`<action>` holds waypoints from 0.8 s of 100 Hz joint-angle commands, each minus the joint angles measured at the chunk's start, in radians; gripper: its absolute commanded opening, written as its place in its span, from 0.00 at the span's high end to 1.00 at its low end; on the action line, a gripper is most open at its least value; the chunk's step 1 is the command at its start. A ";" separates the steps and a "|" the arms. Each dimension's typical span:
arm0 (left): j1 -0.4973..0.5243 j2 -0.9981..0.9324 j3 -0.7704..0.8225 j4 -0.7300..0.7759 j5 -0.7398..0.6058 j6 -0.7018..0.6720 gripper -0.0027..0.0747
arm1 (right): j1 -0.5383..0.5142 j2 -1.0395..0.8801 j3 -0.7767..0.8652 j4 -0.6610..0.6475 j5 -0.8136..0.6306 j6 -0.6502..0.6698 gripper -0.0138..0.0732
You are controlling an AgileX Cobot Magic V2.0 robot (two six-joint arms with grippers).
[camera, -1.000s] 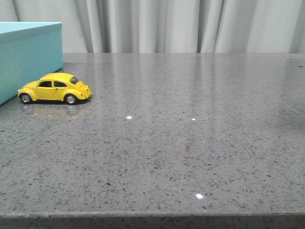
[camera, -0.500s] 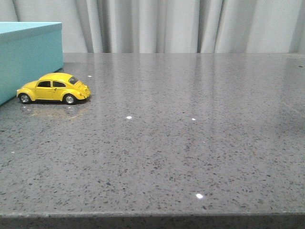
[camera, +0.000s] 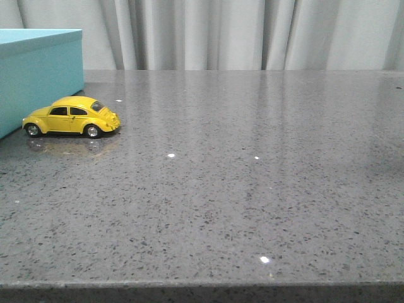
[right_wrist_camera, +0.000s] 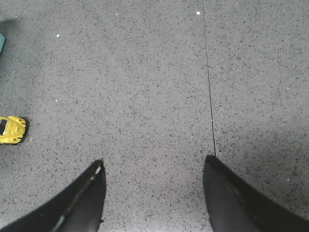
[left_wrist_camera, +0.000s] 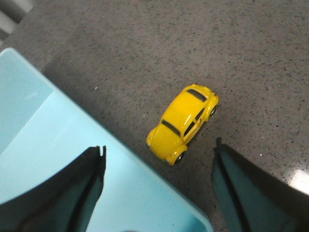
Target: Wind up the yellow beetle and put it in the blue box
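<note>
The yellow beetle (camera: 71,117) stands on its wheels on the grey table at the far left, its nose close to the blue box (camera: 38,69). In the left wrist view the beetle (left_wrist_camera: 182,123) sits just beside the box's edge (left_wrist_camera: 72,159). My left gripper (left_wrist_camera: 159,147) is open and empty, high above the box edge and the beetle. My right gripper (right_wrist_camera: 153,163) is open and empty above bare table; the beetle's end (right_wrist_camera: 11,130) shows at that view's edge. Neither gripper shows in the front view.
The grey speckled table (camera: 252,189) spreads to the right of the beetle, with its front edge (camera: 202,287) near the camera. A thin seam (right_wrist_camera: 208,77) runs across the tabletop. Grey curtains (camera: 240,31) hang behind the table.
The beetle has crept slightly left towards the box. Nothing else has moved.
</note>
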 commanded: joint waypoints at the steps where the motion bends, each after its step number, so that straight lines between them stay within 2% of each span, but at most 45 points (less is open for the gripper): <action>1: -0.066 0.041 -0.074 -0.034 -0.016 0.032 0.37 | 0.000 -0.015 -0.023 -0.002 -0.066 -0.015 0.33; 17: -0.191 0.144 -0.154 0.113 -0.014 0.033 0.37 | 0.000 -0.015 -0.023 -0.002 -0.067 -0.015 0.33; 48: -0.332 0.323 -0.214 0.246 -0.018 0.033 0.37 | 0.000 -0.015 -0.023 -0.002 -0.070 -0.015 0.33; 80: -0.352 0.431 -0.214 0.322 -0.042 0.033 0.37 | 0.000 -0.015 -0.023 0.004 -0.069 -0.015 0.33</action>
